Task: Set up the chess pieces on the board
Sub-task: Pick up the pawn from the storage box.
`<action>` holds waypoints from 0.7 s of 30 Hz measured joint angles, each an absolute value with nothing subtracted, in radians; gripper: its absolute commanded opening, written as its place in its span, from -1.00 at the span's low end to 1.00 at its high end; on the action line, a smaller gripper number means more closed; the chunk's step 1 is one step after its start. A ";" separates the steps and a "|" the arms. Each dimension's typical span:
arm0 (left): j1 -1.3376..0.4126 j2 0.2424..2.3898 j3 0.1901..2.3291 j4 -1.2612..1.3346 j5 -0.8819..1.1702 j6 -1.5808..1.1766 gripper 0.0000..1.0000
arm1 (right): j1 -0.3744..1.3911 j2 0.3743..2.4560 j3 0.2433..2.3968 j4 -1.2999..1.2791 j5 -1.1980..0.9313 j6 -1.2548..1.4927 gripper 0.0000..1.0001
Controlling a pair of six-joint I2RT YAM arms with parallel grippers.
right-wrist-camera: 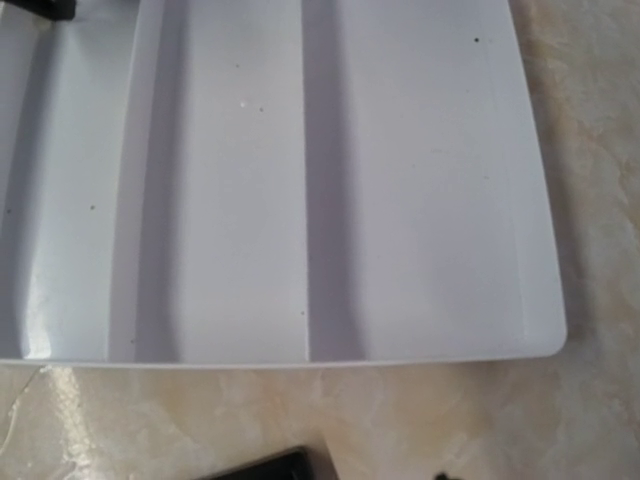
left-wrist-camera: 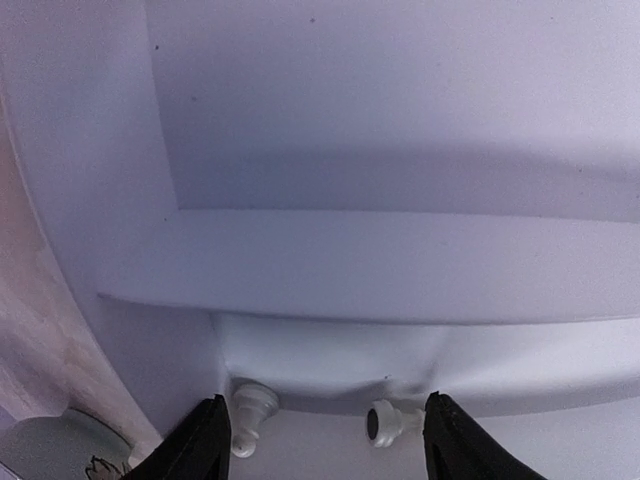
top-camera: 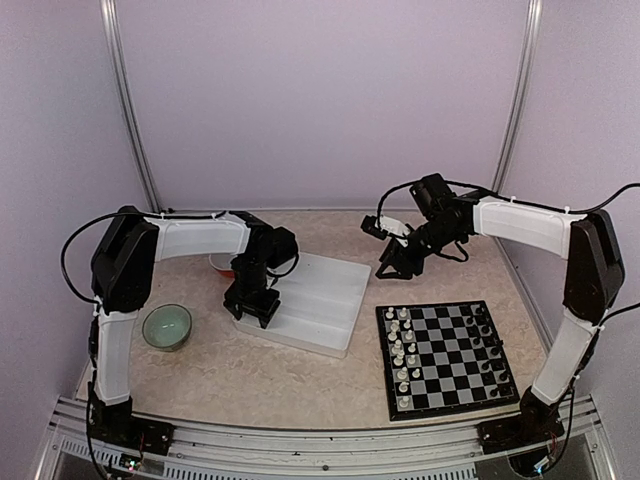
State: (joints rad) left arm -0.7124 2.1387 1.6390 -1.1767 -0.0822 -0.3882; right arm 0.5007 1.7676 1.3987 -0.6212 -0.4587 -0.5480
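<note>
Chess pieces (top-camera: 402,350) line the board's (top-camera: 450,362) left and right sides; two white pieces (left-wrist-camera: 250,415) lie in the tray (left-wrist-camera: 400,280) between the left gripper's (left-wrist-camera: 325,425) spread jaws; right gripper's (top-camera: 397,268) state unclear.

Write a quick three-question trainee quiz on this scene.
1. True or false: the left fingers are shut on a piece.
2. Where does the green bowl sit? A. left of the tray. B. inside the tray. C. behind the tray.
3. In the left wrist view, how many white pieces lie in the tray between the left fingers?
Key: 1 false, they stand open; 2 A; 3 two.
</note>
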 measured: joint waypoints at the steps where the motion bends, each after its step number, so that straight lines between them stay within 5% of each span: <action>1: -0.714 2.137 1.639 -1.182 -0.092 -0.393 0.31 | 0.501 1.769 1.400 -0.624 -0.460 -0.548 -0.04; 21: -0.722 2.142 1.638 -1.235 -0.037 -0.426 -0.02 | 0.501 1.780 1.432 -0.636 -0.472 -0.548 -0.04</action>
State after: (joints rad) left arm -0.7216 2.1418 1.6382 -1.2354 -0.0372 -0.4263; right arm 0.5007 1.7802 1.4319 -0.6361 -0.4717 -0.5480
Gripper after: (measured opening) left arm 0.521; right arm 0.480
